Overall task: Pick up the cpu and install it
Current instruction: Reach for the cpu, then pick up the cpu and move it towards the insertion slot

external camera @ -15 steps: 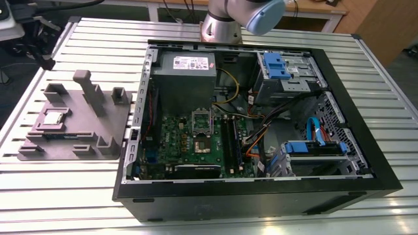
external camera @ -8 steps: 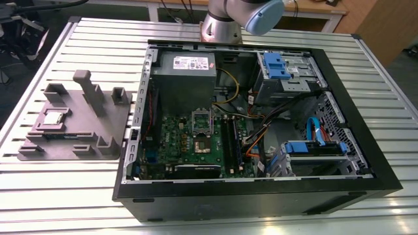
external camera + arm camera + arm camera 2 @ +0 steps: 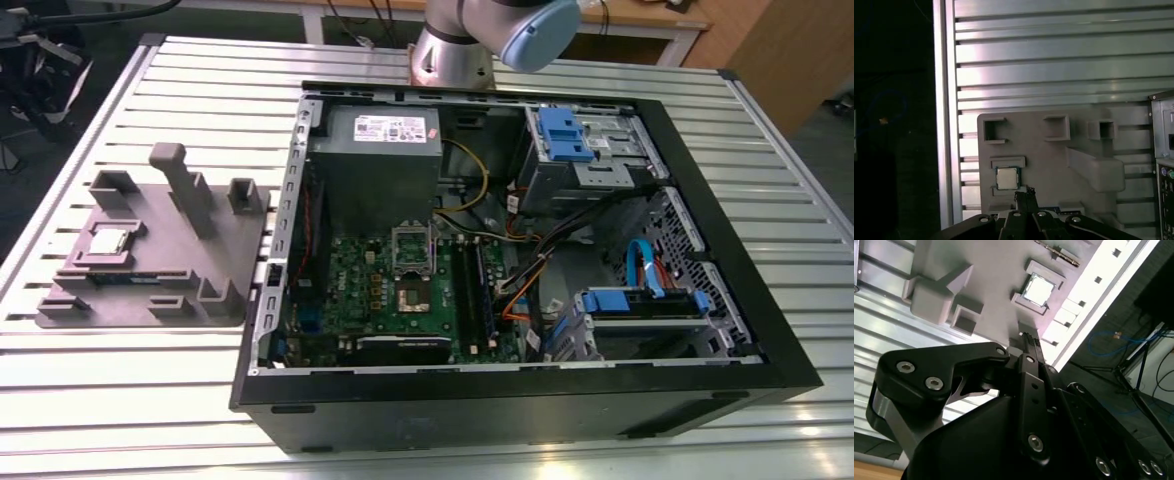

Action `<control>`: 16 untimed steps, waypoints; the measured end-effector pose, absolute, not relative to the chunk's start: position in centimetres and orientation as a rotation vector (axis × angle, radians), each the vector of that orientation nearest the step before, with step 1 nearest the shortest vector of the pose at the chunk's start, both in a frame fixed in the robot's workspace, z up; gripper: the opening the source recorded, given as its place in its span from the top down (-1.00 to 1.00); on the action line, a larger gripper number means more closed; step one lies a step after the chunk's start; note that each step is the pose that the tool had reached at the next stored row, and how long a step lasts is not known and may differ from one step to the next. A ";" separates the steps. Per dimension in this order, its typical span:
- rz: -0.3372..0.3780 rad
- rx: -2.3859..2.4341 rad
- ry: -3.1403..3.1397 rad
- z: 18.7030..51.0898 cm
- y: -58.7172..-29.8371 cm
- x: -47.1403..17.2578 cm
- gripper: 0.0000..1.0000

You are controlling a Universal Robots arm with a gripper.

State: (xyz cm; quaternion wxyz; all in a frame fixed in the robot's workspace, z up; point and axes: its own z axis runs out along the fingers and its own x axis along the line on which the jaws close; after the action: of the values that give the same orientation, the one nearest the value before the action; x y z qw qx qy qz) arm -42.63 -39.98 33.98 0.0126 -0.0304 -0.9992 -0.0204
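Hand hovers empty near the cpu, fingers seemingly pinched narrow, while the cpu sits flat in a pocket of the gray holder along the table's edge.

The exterior view looks steeply down over the counter. Both wrist views share the tray below.

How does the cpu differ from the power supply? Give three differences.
The cpu is small and flat; the power supply is a large box. The cpu's top is shiny; the power supply's is dull gray with a white label. The cpu lies on the gray holder, the power supply inside the computer case. Both have gray tops.
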 end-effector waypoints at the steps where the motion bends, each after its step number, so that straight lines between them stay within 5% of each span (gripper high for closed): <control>1: -0.064 -0.085 -3.114 34.0 -40.0 -42.8 0.80; 16: -0.064 -0.076 -3.115 33.9 -40.0 -43.9 0.80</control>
State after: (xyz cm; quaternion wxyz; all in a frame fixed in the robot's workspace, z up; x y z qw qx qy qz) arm -43.87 -39.99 33.92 0.0127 -0.0243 -0.9994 -0.0206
